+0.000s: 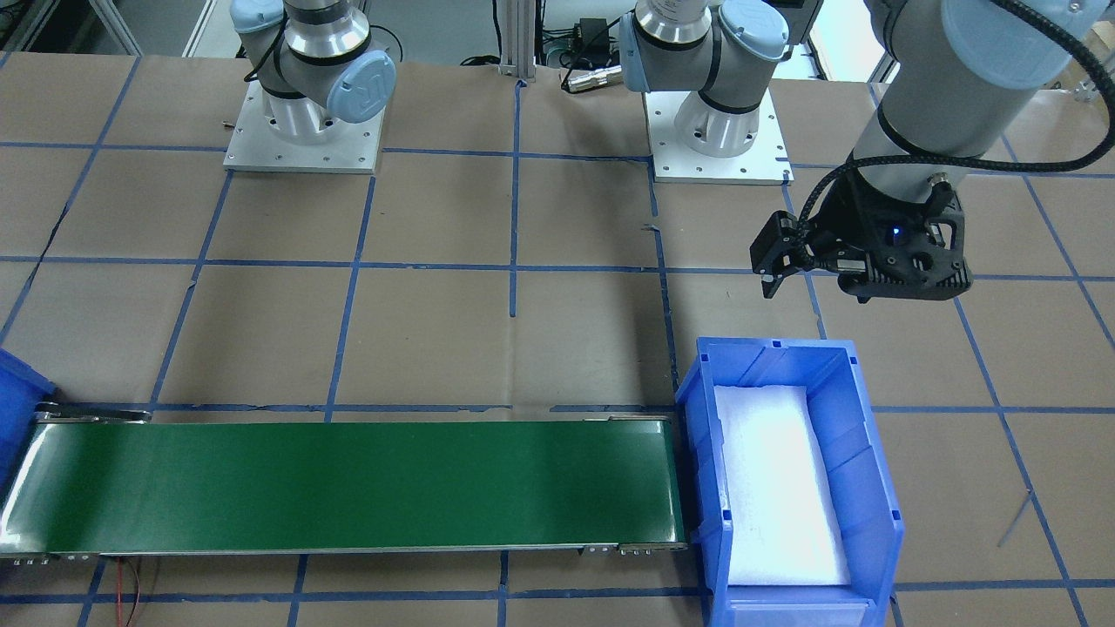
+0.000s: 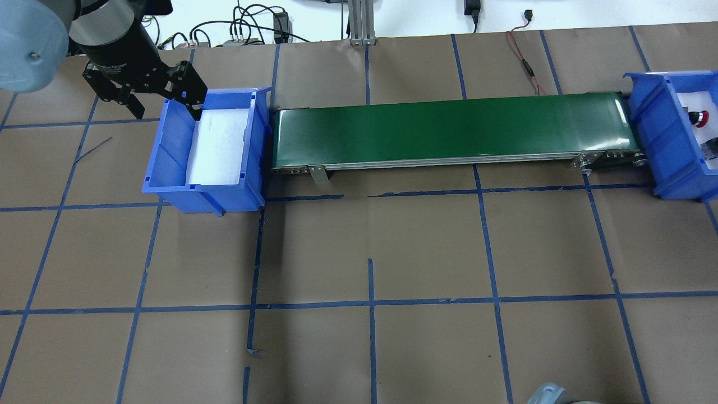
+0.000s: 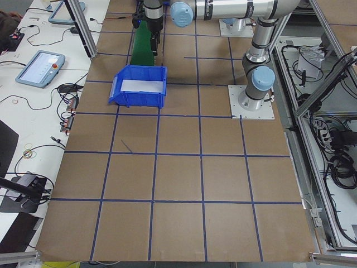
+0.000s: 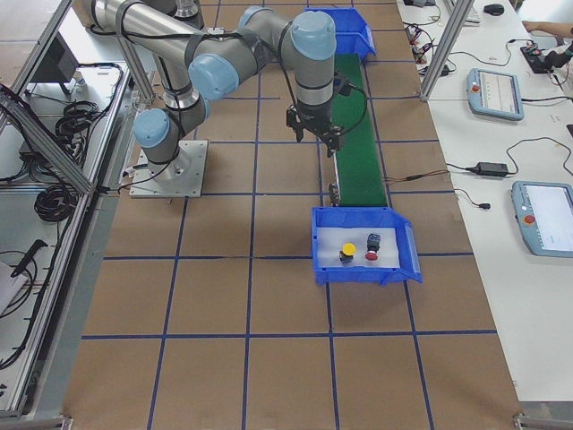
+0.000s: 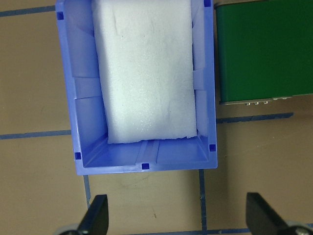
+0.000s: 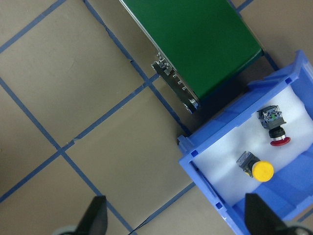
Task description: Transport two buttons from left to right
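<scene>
A joint cap [image 1: 361,87] on the right arm is carrying an embossed mark, too blurred to read. The left end effector [image 5: 178,218] is hanging fingers-down above the worktop [image 2: 426,247] near one end of the left bin [image 2: 168,146], its fingers spread wide. The right end effector [image 6: 177,218] is hovering beside the green belt [image 2: 454,132], likewise spread. The yellow-capped button [image 6: 262,171] and the red-capped button [image 6: 279,141] are lying apart on white foam [image 6: 220,156] inside the right bin [image 6: 234,112].

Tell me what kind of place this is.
Probably a robotics lab or test cell: two robot arms bolted to a tape-gridded table, a small green conveyor between blue bins, and teach pendants on the side bench.
</scene>
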You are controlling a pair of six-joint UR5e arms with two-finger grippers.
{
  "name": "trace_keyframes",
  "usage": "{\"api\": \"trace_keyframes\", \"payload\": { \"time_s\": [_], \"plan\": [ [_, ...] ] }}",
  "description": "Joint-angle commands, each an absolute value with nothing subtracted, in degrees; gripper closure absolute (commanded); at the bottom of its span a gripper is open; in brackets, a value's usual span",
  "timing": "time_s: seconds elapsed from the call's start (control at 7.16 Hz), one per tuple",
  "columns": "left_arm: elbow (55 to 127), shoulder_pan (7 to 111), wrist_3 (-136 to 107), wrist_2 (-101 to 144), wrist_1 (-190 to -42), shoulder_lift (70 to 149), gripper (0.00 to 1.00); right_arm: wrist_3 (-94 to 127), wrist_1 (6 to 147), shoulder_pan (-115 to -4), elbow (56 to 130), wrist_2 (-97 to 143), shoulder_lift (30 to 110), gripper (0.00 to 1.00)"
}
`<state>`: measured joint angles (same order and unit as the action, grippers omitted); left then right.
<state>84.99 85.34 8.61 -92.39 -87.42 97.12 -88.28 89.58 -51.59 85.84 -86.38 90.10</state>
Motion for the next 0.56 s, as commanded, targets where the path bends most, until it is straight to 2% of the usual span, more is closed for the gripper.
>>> {"api": "trace_keyframes", "payload": {
  "time_s": [0.0,0.42],
  "plan": [
    [84.99,85.34,8.61,-92.64,-87.45,97.12,0.0,-79.83,87.28,-52.03,84.74,-87.1,92.36,0.0],
    [85.17,85.69,8.53,-92.9,-88.33,97.12,0.0,-57.2,87.54,-66.56,84.64,-87.27,92.9,0.0]
  ]
}}
